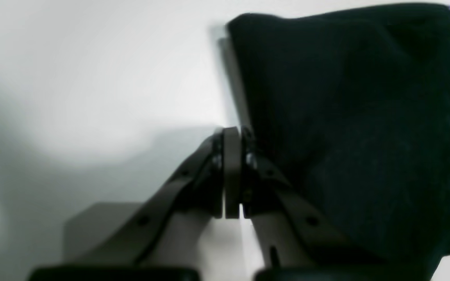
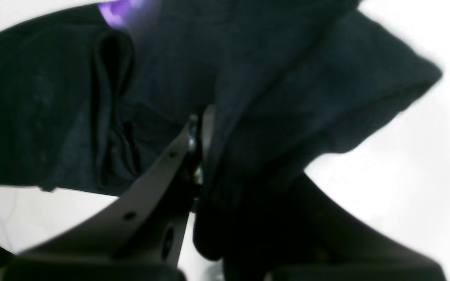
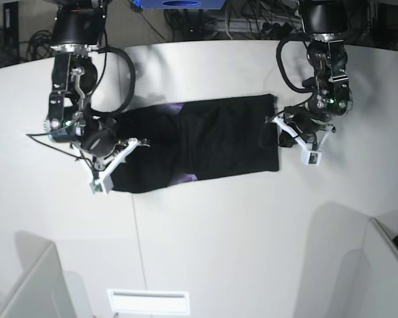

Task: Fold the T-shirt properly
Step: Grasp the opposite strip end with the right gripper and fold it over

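T-shirt [image 3: 212,136], black, half-folded, rumpled

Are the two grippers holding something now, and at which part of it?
Only the right one clearly pinches the T-shirt. The left gripper is shut at its side edge; the right gripper is shut on a bunched fold at the opposite end.

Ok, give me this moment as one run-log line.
T-shirt: one end lifted and bunched, rest on table | right gripper: shut on T-shirt | left gripper: shut at shirt edge, hold unclear
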Controlling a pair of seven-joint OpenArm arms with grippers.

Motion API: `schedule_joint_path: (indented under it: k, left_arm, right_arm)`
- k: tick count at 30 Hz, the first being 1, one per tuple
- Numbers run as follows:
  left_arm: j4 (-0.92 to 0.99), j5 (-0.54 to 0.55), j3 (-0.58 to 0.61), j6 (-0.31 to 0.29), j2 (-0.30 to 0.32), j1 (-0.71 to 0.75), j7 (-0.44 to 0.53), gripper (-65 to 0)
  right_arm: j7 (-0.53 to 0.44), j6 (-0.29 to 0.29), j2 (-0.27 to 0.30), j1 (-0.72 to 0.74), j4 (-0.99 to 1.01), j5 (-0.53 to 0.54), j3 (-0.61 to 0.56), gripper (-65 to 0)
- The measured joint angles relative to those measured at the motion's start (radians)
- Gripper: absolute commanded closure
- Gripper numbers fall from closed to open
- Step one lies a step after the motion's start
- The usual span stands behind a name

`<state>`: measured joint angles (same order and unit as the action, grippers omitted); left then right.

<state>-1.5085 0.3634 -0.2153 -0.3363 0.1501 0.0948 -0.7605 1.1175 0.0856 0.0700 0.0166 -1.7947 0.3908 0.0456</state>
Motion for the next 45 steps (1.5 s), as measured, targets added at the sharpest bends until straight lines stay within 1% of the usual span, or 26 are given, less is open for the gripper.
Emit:
schedule_joint_path:
  k: [4,8,11,13,15,17,20,25,28,30,32,35,38,41,45]
  left_arm:
    - [0.005,-0.003,0.003,0.008,-0.009,-0.014,-0.011,0.0]
    - [0.006,-0.003,0.003,0.008,-0.008,-0.014,-0.011,0.0]
    - [0.006,-0.003,0.003,0.008,-0.008,-0.014,-0.011,0.0]
    - [0.006,-0.003,0.003,0.008,-0.008,-0.014,-0.01,0.0]
    - [0.006,-0.003,0.003,0.008,-0.008,-0.014,-0.01,0.0]
    - [0.006,-0.003,0.003,0.008,-0.008,-0.014,-0.01,0.0]
    - [0.006,-0.003,0.003,0.008,-0.008,-0.014,-0.01,0.0]
    - [0.005,-0.003,0.003,0.008,-0.008,-0.014,-0.011,0.0]
    - [0.005,-0.003,0.003,0.008,-0.008,-0.014,-0.011,0.0]
    - [0.004,-0.003,0.003,0.008,-0.008,-0.014,-0.011,0.0]
    - [0.003,-0.003,0.002,0.008,-0.008,-0.011,-0.01,0.0]
    - [0.002,-0.003,-0.002,0.007,-0.007,-0.008,-0.01,0.0]
    - [0.002,0.0,-0.006,0.007,-0.001,-0.008,-0.011,0.0]
    - [0.002,0.0,-0.008,0.007,0.0,-0.006,-0.01,0.0]
    - [0.002,0.003,-0.008,0.007,0.0,-0.006,-0.01,0.0]
  right_arm:
    - [0.005,-0.041,-0.002,-0.001,-0.083,-0.019,-0.097,0.0]
    - [0.029,-0.087,-0.004,-0.001,-0.112,-0.023,-0.177,0.0]
    - [0.027,-0.116,-0.005,-0.001,-0.156,-0.021,-0.234,0.0]
    - [0.026,-0.157,-0.005,0.0,-0.179,-0.01,-0.266,0.0]
    - [0.023,-0.184,-0.004,-0.001,-0.18,-0.016,-0.302,0.0]
    - [0.023,-0.194,-0.008,-0.001,-0.18,-0.021,-0.335,0.0]
    - [0.023,-0.197,-0.042,-0.001,-0.18,-0.02,-0.354,0.0]
    - [0.023,-0.199,-0.072,0.009,-0.178,-0.027,-0.418,0.0]
    - [0.014,-0.199,-0.106,0.029,-0.134,-0.025,-0.442,0.0]
    - [0.001,-0.2,-0.117,0.045,-0.104,-0.024,-0.457,0.0]
    - [-0.037,-0.2,-0.116,0.061,-0.074,-0.025,-0.478,0.0]
    - [-0.067,-0.201,-0.117,0.084,-0.008,-0.028,-0.516,0.0]
    - [-0.114,-0.235,-0.117,0.082,0.046,-0.026,-0.549,0.0]
    - [-0.158,-0.236,-0.114,0.083,0.06,-0.026,-0.589,0.0]
    - [-0.158,-0.236,-0.117,0.094,0.061,-0.025,-0.649,0.0]
